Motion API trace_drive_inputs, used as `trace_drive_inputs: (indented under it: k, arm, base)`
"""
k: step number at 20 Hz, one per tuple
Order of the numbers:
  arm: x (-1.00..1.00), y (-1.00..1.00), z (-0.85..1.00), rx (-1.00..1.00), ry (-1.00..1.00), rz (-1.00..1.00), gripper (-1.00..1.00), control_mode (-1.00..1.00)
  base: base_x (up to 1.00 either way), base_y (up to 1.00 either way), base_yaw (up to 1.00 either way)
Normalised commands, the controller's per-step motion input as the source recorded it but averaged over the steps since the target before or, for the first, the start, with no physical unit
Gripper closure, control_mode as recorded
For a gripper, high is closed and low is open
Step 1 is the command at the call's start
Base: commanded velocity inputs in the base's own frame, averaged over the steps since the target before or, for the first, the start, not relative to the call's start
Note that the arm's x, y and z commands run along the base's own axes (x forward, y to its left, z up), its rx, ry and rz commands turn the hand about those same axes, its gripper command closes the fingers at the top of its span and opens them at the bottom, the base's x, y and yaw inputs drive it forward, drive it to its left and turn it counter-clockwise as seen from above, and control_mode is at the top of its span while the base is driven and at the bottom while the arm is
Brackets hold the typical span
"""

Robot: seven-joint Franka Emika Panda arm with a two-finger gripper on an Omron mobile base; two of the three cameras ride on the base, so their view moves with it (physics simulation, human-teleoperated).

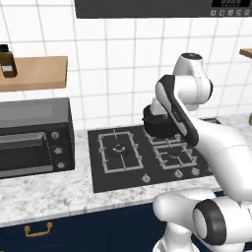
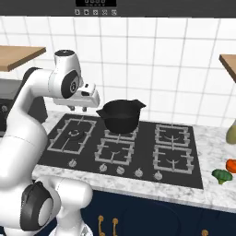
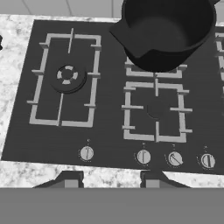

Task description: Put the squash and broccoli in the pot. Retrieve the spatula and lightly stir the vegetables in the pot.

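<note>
The black pot (image 2: 120, 115) stands on a rear burner of the stove, and from the hand view the pot (image 3: 168, 30) looks empty as far as its inside shows. The orange-red squash (image 2: 231, 165) and the green broccoli (image 2: 222, 175) lie side by side on the marble counter, far right of the stove. My gripper (image 2: 78, 109) hangs above the stove's left side, left of the pot and apart from it. It is open, its fingertips (image 3: 70, 179) spread over the counter's front edge with nothing between them. The spatula is out of view.
The black stovetop (image 1: 123, 167) has grey grates and a row of knobs (image 3: 143, 156) along its front. A dark countertop oven (image 1: 34, 138) stands left of it under a wooden shelf (image 1: 34, 74). A yellowish bottle (image 2: 232, 131) stands at the far right.
</note>
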Motion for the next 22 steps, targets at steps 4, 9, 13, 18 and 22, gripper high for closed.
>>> trace_drive_inputs:
  k: [4,9,13,18,22]
  arm:
    - [0.0,0.0,0.0,0.0,0.0,0.0,-1.0,1.0]
    - [0.0,0.0,0.0,0.0,0.0,0.0,-1.0,1.0]
    - [0.0,0.0,0.0,0.0,0.0,0.0,-1.0,1.0]
    - [0.0,0.0,0.0,0.0,0.0,0.0,-1.0,1.0]
    - [0.0,0.0,0.0,0.0,0.0,0.0,-1.0,1.0]
  base:
    - [-0.07,-0.01,0.0]
    - [0.0,-0.6,-0.03]
    - [0.02,-0.82,-0.06]
    - [0.13,-0.76,-0.04]
    - [0.25,-0.62,0.0]
